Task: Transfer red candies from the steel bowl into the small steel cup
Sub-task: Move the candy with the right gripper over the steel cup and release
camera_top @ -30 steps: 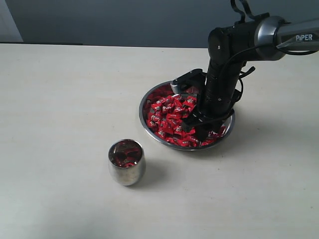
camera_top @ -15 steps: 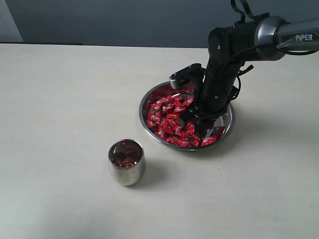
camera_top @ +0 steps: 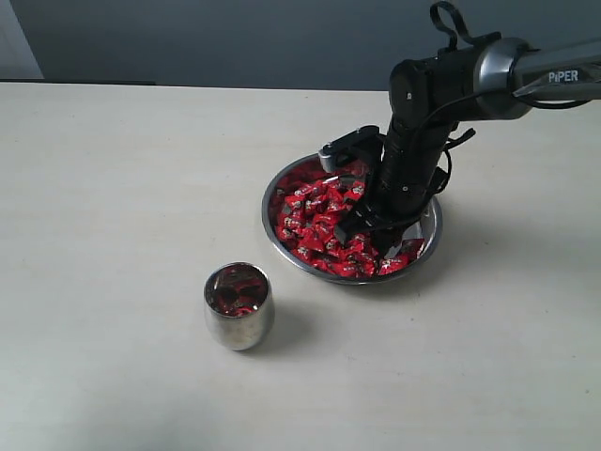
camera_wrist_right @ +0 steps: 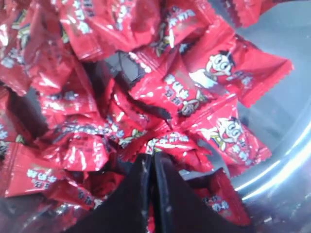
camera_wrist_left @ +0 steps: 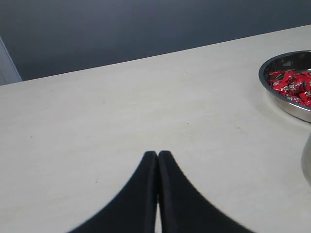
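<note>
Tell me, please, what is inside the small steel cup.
Some red candies show through the mouth of the small steel cup; how many, and what lies beneath them, its wall and shine hide.

A pale cream counter (camera_top: 113, 188) fills most of the exterior view, matte and smooth, with only faint specks and light mottling on its surface. Its far edge runs straight across the top of that view. Behind the edge stands a dark grey-blue wall (camera_top: 235, 38), plain and evenly lit. At the far left corner, a narrow white panel (camera_top: 13, 42) leans slightly against the wall and meets the counter's back edge.
</note>
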